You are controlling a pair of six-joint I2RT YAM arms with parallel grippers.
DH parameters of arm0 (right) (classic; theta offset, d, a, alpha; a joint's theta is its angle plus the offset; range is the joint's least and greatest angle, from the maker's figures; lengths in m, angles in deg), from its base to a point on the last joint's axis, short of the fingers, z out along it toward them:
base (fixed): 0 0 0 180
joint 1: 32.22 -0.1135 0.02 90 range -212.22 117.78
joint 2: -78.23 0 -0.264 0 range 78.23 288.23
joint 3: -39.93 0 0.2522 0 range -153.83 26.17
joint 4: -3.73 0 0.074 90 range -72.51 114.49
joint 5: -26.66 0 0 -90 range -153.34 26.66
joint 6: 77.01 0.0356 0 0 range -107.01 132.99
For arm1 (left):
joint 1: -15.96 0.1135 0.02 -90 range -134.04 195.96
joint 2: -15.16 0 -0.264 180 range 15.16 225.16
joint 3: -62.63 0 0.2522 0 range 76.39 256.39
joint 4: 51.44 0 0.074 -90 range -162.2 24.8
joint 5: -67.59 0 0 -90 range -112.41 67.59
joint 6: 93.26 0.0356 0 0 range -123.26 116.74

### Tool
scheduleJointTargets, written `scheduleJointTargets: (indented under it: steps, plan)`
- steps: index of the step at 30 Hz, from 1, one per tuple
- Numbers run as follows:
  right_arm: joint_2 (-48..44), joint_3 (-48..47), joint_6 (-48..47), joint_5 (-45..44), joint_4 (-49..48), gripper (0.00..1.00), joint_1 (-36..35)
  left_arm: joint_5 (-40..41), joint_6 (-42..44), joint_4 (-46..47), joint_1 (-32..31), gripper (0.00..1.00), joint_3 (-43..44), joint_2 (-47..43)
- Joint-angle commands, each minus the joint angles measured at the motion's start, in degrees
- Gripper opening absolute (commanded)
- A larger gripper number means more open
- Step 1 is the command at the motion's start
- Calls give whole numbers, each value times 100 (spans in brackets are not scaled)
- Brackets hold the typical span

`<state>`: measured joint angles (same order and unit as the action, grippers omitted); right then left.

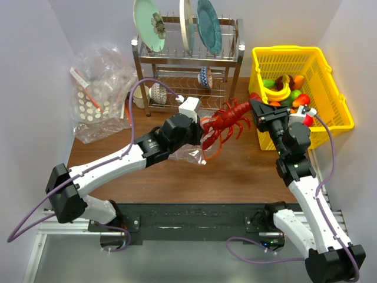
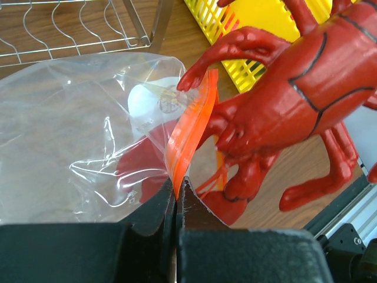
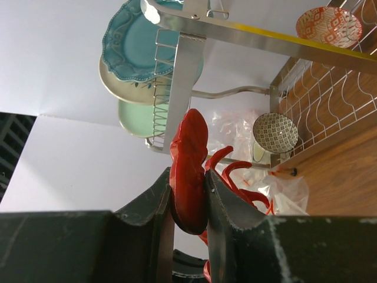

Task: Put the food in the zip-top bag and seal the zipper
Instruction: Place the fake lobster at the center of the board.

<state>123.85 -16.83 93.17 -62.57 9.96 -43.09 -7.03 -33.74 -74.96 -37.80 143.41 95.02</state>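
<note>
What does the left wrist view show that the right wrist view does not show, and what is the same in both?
Only the left wrist view: the left tool shut on the orange edge strip of the clear bag, a claw of the red lobster at the bag's opening, and the yellow basket.
Only the right wrist view: the right tool shut on the lobster's tail end, plates standing in the rack, and a grey patterned bowl.
Both: the lobster, the metal dish rack and the wooden table.

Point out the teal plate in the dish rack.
The rightmost plate, nearest the yellow basket; the middle plate is cream, the leftmost plate mint green.
</note>
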Motion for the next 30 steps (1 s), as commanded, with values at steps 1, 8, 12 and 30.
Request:
scheduleJointTargets:
  steps: [1,8,12,30]
  plan:
    - [-177,-50,-11,11,-548,0,-29,-8,-90,361,-12,0,460,214]
    - [-300,20,-266,-69,-732,0,-29,-430,-380,458,32,0,1092,522]
    - [-326,-15,-537,36,-987,0,-29,-570,-459,169,137,0,1646,925]
    - [-942,64,-2050,431,-1725,0,-29,-1959,-1039,-96,770,0,1998,1559]
